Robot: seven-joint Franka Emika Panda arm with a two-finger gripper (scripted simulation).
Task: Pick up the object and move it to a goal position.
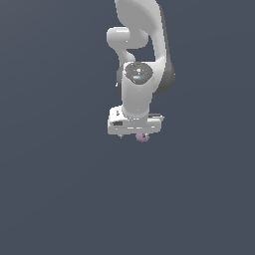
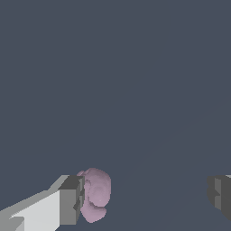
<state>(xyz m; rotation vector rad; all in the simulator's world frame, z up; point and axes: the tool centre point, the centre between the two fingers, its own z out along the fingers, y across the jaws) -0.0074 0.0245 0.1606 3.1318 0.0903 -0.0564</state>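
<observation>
You're in a bare sim scene: flat slate-grey backdrop (image 1: 50, 199) everywhere, untextured white arm (image 1: 139, 60), no room features.

The white arm (image 1: 142, 45) comes down from the top of the exterior view, bends at a rounded elbow and turns straight downward, its wrist vertical. At the end sits the broad white pincer (image 1: 135, 130), pointing down. In the wrist view its two grey fingertips (image 2: 72, 200) stand far apart, one at each side of the picture, a wide gap between them: the jaws are spread.
</observation>
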